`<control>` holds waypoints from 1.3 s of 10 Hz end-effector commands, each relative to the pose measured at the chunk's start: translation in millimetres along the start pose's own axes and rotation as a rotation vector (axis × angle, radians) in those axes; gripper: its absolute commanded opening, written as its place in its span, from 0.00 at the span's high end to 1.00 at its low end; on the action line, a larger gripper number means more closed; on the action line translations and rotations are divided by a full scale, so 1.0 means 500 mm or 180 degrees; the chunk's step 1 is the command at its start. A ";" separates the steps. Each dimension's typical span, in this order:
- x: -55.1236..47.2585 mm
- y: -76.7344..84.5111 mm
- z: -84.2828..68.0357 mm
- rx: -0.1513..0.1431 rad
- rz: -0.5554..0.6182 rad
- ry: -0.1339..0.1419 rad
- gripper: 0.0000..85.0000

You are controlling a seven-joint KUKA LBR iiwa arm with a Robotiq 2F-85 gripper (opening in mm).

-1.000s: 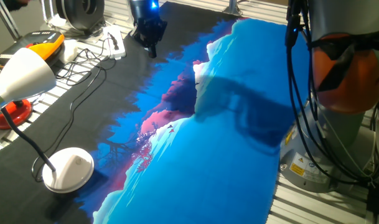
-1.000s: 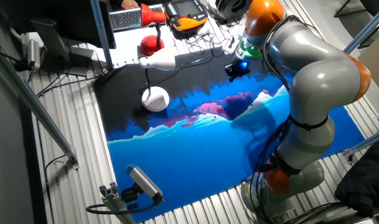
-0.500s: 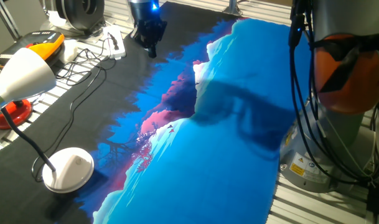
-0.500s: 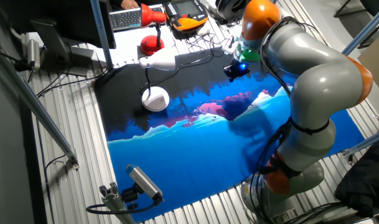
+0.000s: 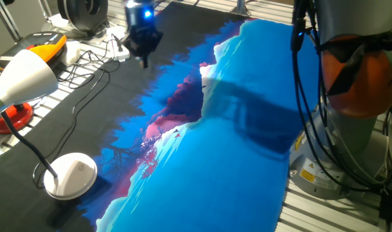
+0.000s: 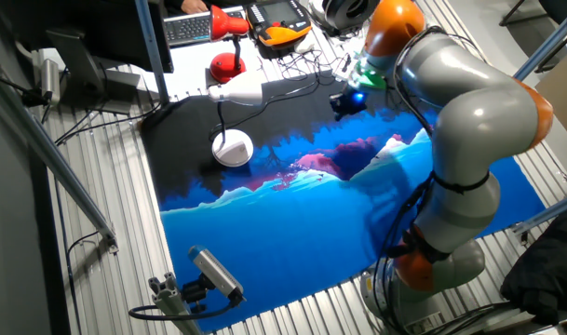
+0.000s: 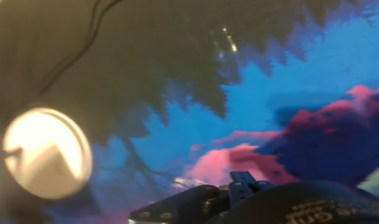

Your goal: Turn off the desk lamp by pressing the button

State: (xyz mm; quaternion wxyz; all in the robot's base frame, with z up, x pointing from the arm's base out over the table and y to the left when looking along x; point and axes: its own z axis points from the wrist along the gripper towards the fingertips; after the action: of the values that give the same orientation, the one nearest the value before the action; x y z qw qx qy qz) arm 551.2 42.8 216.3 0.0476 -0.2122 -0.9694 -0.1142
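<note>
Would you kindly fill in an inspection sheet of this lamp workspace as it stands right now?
Surface: table of ribbed metal slats, covered by a blue, pink and black printed mat.
Job's things: desk lamp at the mat's dark end, dome base flat on the mat; button too faint to make out.
Clutter: red lamp, orange-and-black handset, keyboard.
Claw: claw hangs above the dark part of the mat, well away from the base; finger state not visible.
Cables: black cables loop loosely beside the handset; more run down the arm.
Surroundings: metal frame bars, a camera on a mount.
</note>
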 end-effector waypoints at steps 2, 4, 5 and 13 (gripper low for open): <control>0.028 0.122 0.055 -0.0212 0.0187 0.0100 1.00; 0.035 0.158 0.095 -0.0166 0.0206 0.0121 1.00; 0.043 0.169 0.109 -0.0175 0.0229 0.0114 1.00; 0.051 0.179 0.120 -0.0327 -0.0086 0.0558 1.00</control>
State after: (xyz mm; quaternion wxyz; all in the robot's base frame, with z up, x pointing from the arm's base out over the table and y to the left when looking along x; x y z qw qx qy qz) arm 563.2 146.4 179.6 0.1174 -0.1910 -0.9572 -0.1829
